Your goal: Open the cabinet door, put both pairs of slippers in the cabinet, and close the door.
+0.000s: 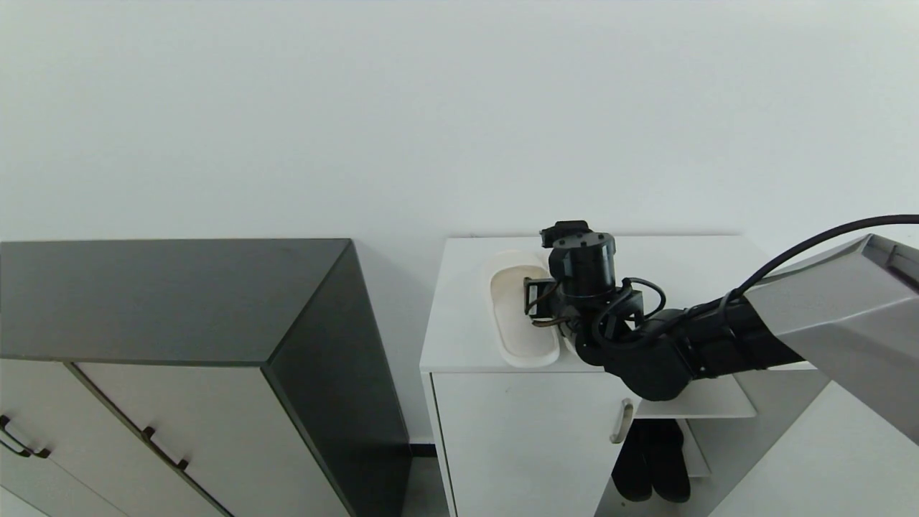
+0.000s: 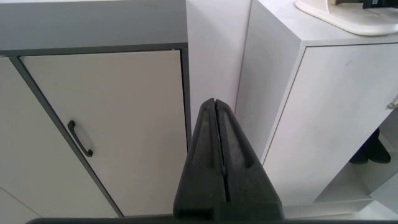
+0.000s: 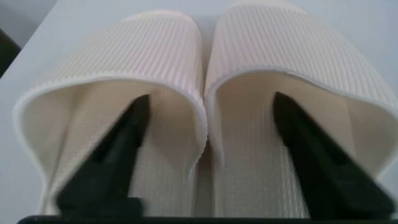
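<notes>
Currently right claw is spread, one finger inside each of the cream slippers, which lie side by side on top of the white cabinet. Black slippers sit inside its open right compartment, low down. Left claw is pressed together, low between the grey cabinet and the white one.

No text, label, brand, number or sign is legible. White cabinet faces plain; cream slippers unmarked; dark-topped cupboard and wall blank.
</notes>
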